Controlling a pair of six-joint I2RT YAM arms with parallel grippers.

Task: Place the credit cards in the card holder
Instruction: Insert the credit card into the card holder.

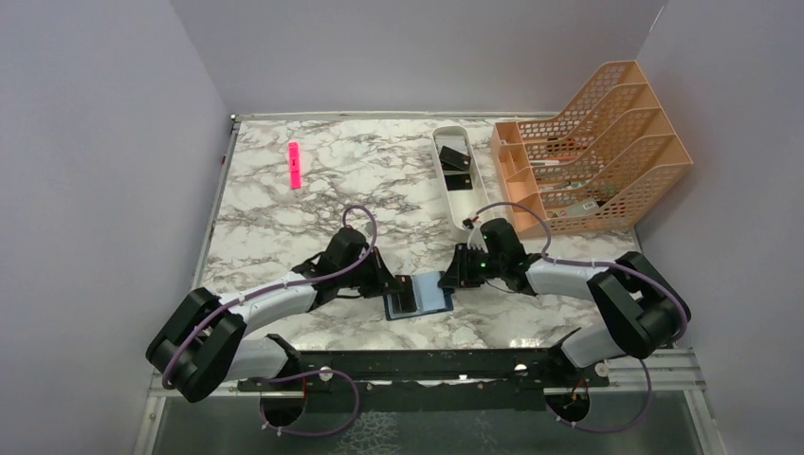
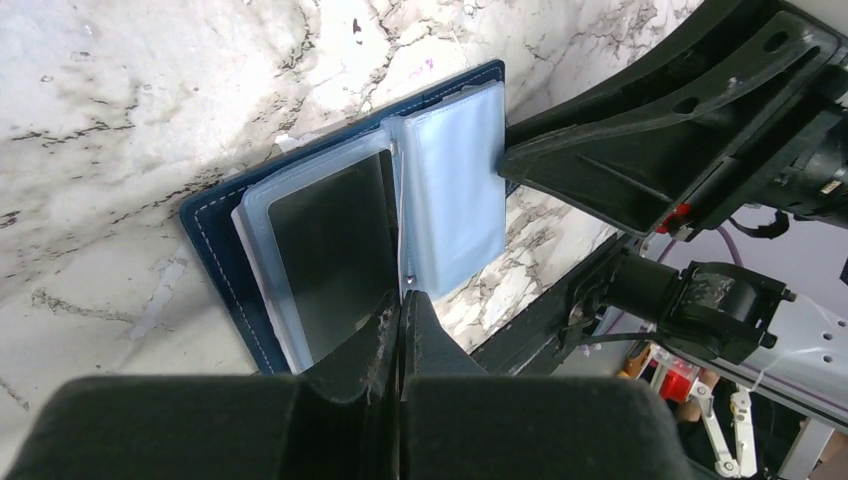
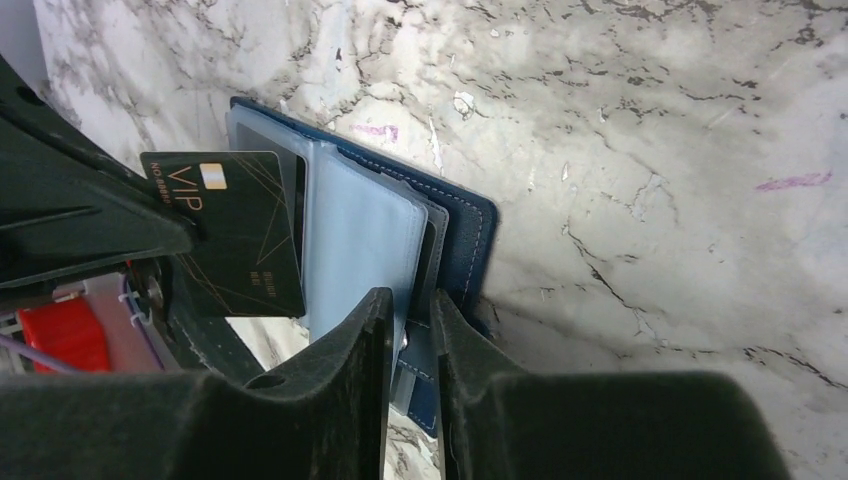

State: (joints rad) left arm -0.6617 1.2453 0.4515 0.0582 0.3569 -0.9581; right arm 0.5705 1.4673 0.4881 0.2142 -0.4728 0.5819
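card holder (image 1: 431,300) lies open, inside up, on the marble table (image 1: 284,218), near edge, centre, between the two grippers. Long axis roughly left-right, spine roughly near-far. Clear sleeves are fanned up on the right half.

Step in hand, my read: seating one card. The black VIP card (image 3: 225,240) sits over the left half. It isn't tucked under a sleeve yet; the left gripper (image 2: 403,305) holds it up above the holder. Can't map the card's long axis to the table with confidence.

Left gripper fingers are fully closed, tips on the VIP card. Pinching the card. Right gripper (image 3: 408,305) is part open at the holder's right-side leaves, not yet pinching them.

Next move probably: slide the card flat toward the spine with the sleeve mouth held open; any skew likely jams a corner. More credit cards (image 1: 457,158) sit in the white tray (image 1: 462,207), far right.
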